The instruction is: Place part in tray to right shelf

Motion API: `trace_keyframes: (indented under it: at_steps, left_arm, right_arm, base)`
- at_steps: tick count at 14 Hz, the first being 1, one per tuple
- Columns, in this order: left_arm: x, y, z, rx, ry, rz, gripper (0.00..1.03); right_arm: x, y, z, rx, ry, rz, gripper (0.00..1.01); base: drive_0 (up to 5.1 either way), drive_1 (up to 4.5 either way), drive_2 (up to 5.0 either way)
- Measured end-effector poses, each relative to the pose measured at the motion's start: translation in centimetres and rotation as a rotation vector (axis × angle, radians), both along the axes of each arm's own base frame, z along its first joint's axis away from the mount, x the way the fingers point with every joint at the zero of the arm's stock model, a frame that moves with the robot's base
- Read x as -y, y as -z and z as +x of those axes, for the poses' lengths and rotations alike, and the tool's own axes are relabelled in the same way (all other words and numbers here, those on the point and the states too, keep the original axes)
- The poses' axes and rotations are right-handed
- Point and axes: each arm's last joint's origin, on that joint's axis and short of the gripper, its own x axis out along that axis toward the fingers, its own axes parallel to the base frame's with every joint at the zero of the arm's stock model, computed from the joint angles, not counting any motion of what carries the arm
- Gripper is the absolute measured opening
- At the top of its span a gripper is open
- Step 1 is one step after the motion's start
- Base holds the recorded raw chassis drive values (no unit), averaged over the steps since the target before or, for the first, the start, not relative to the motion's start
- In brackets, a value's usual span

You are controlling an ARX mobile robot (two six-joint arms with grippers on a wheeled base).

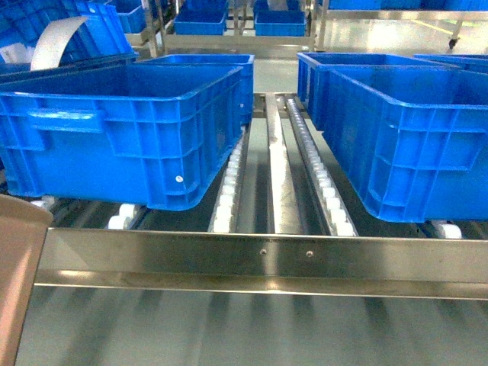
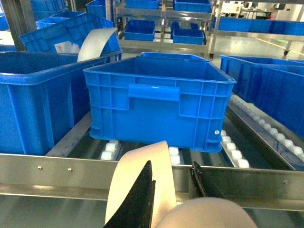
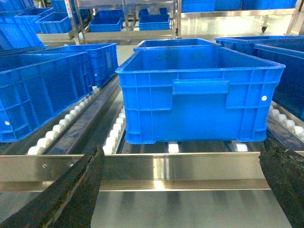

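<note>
while the tray [image 2: 142, 183] is pinched at its handle by the left gripper [image 2: 172, 187] in front of the left crate, the right gripper [image 3: 180, 190] is held spread and empty. part is not seen; tilting could spill it.

Factory or warehouse storage area: stainless-steel flow rack [image 1: 259, 259] with rows of small white rollers [image 1: 229, 191] carrying large blue ribbed plastic crates [image 1: 122, 130]; further racks behind.
</note>
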Motion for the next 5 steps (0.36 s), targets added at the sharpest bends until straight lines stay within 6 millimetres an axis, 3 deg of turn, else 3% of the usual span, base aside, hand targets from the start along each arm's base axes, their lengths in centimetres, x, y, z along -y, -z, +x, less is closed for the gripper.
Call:
trace_keyframes:
  at_steps: [5]
  left_arm:
    - [0.00,0.00,0.00,0.000,0.000,0.000,0.15]
  right_arm:
    - [0.00,0.00,0.00,0.000,0.000,0.000,0.98]
  base:
    - [0.0,0.00,0.0]
